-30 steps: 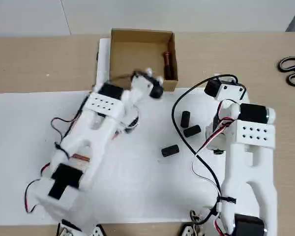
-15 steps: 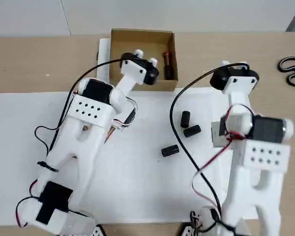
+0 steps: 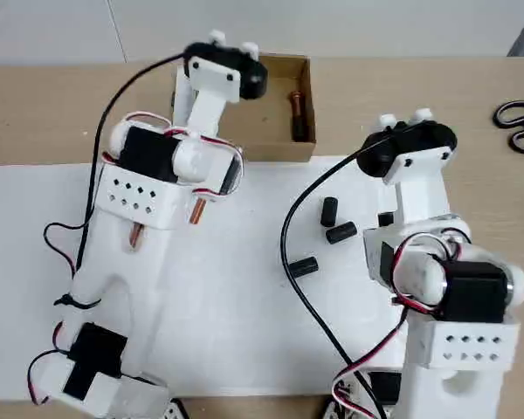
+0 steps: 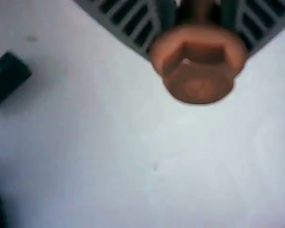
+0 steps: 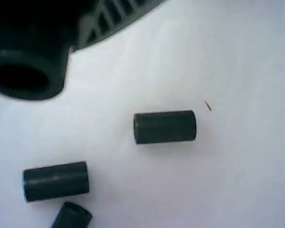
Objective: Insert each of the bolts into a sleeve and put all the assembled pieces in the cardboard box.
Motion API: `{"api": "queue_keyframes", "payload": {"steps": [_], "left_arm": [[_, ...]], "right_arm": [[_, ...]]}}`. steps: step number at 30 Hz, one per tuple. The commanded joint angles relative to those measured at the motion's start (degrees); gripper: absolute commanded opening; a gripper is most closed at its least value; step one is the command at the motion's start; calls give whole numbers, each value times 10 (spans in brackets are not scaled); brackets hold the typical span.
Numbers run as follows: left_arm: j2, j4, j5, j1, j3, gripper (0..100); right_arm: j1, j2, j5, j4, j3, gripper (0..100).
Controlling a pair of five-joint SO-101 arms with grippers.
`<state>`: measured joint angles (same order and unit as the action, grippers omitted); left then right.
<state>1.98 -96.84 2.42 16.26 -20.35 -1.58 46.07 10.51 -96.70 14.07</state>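
Copper bolt (image 4: 197, 66) clamped in left end effector (image 4: 198, 14); black sleeve (image 5: 26, 71) gripped in right end effector (image 5: 61, 28); three loose sleeves (image 5: 165, 127) nearby.

From my remote seat this looks like a small robotics lab or a hobbyist's workbench, though I can't tell which: a pale wooden table (image 3: 35, 113) under a white sheet (image 3: 244, 332), a left arm (image 3: 131, 253) and right arm (image 3: 445, 349) of white plastic trailing loose wires (image 3: 284, 240), scissors (image 3: 520, 125) at the edge.
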Motion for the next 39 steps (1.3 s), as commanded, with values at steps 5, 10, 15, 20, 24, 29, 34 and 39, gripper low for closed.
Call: {"api": "queue_keyframes", "payload": {"steps": [5, 10, 15, 20, 24, 29, 34, 39], "left_arm": [[34, 7, 76, 7, -148, 5], [84, -10, 128, 7, -157, 5], [156, -10, 184, 3, -102, 5], [242, -6, 208, 4, -11, 5], [307, 25, 223, 2, 102, 5], [411, 149, 241, 2, 274, 5], [532, 338, 252, 2, 501, 5], [657, 527, 251, 2, 708, 5]], "right_arm": [[-6, 58, -1, 0, -23, 2], [-36, 164, 0, 26, 49, 2], [-36, 265, 4, 91, 178, 2], [-45, 351, 2, 154, 286, 2], [-45, 422, 5, 214, 379, 2], [-57, 500, 29, 264, 475, 2], [-93, 572, 33, 320, 559, 2], [-124, 577, 32, 387, 627, 2]]}}
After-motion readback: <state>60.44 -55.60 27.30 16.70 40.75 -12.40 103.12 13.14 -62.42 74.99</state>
